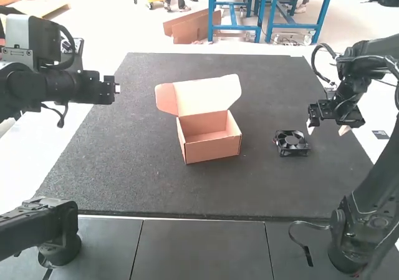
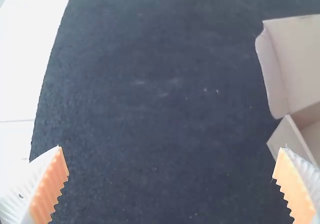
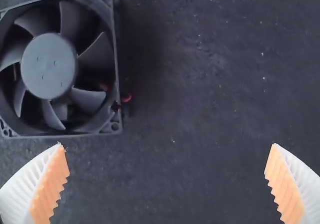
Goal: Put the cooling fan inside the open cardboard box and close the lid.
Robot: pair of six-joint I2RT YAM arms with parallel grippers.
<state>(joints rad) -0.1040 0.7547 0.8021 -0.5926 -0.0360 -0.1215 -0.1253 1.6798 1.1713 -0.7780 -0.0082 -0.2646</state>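
Observation:
A small black cooling fan [image 1: 292, 142] lies flat on the dark mat, to the right of the open cardboard box [image 1: 208, 135]. The box's lid [image 1: 199, 95] stands raised behind it, side flaps out. My right gripper [image 1: 336, 115] hangs open above the mat, just right of and beyond the fan; the fan [image 3: 57, 64] lies off to one side of its spread fingers, not between them. My left gripper [image 1: 115, 87] hovers open over the mat's left part, well away from the box, whose lid edge [image 2: 287, 64] I see beside it.
The dark mat [image 1: 124, 155] covers most of the table, with bare white table surface to its left and right. The left arm's base [image 1: 37, 224] and the right arm's base [image 1: 361, 230] stand at the near edge.

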